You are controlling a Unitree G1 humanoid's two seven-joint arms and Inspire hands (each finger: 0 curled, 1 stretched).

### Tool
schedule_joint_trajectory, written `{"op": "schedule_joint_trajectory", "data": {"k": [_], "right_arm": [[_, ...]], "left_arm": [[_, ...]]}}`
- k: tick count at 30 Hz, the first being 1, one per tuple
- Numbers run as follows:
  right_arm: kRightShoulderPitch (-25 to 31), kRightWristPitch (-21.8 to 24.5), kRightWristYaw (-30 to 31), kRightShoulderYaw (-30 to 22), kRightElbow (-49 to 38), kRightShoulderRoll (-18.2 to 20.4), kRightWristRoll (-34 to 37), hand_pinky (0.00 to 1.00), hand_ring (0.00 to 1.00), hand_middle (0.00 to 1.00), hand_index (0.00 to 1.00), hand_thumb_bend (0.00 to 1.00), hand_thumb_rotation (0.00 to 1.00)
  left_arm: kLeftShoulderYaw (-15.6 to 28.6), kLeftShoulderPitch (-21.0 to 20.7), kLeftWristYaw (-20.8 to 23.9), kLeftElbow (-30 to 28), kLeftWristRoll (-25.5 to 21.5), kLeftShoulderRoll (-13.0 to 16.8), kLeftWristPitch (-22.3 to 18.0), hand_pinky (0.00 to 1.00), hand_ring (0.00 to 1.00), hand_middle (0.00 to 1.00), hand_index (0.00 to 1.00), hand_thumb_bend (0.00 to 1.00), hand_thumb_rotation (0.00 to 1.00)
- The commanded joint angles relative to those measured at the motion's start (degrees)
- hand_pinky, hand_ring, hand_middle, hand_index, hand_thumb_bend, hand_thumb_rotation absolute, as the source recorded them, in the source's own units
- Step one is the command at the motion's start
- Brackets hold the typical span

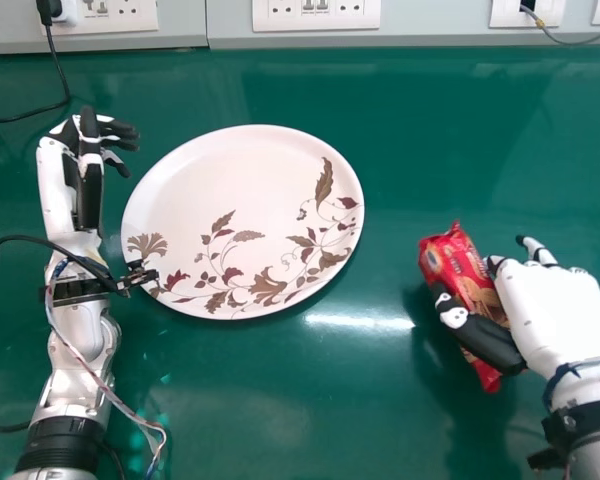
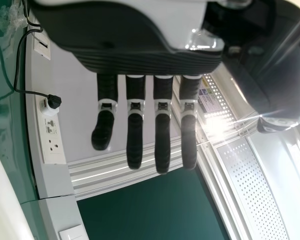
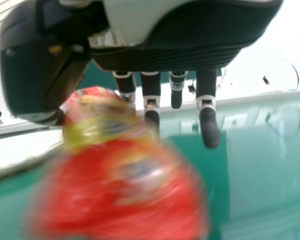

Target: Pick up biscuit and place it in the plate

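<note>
Green tabletop (image 1: 280, 410) bears one plate (image 1: 240, 185); right hand (image 1: 555, 310) holds one packet (image 1: 454, 262).

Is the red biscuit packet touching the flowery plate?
Apart. The head view shows a broad strip of green table between the plate and the biscuit packet.

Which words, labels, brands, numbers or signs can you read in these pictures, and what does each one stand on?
No text can be quoted with certainty.
Biscuit packet: printed, but its lettering is too small or blurred to read.
Small label in the left wrist view: print too small to read.
Plate: leaves and flowers, no visible words.
</note>
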Motion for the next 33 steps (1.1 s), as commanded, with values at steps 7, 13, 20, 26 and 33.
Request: {"op": "schedule_joint_trajectory", "data": {"k": [7, 13, 20, 26, 33], "right_arm": [[-13.3, -2.7, 0.0, -2.0, -1.9, -2.9, 1.4, 0.15, 0.21, 0.43, 0.48, 0.52, 0.00], [-21.8, -5.1, -0.7, -1.2, 1.2, -5.2, 2.1, 0.11, 0.18, 0.42, 0.47, 0.52, 0.00], [-33.9, -7.1, -6.5, 4.4, 10.2, -4.9, 4.0, 0.11, 0.17, 0.43, 0.47, 0.52, 0.00], [-44.1, -9.5, -12.0, 12.5, 20.8, -3.0, 5.8, 0.13, 0.19, 0.39, 0.48, 0.51, 0.00], [-54.1, -8.4, -12.1, 23.9, 36.0, 1.4, 4.4, 0.11, 0.18, 0.47, 0.48, 0.52, 0.00]], "left_arm": [[-1.0, 3.7, -0.4, 2.4, -0.9, -3.4, 1.4, 0.17, 0.40, 0.45, 0.42, 0.77, 0.94], [-0.9, 3.2, -0.4, 2.7, -0.7, -3.0, 1.8, 0.18, 0.40, 0.44, 0.43, 0.79, 0.94], [-1.3, 2.6, -0.5, 2.4, 0.2, -2.6, 2.4, 0.18, 0.40, 0.44, 0.43, 0.82, 0.94], [-1.7, 2.1, -1.2, 2.1, 0.1, -2.5, 2.4, 0.19, 0.41, 0.46, 0.44, 0.79, 0.94], [-1.4, 1.5, -2.4, 3.1, -0.7, -2.2, 1.2, 0.21, 0.43, 0.48, 0.46, 0.78, 0.93]]}}
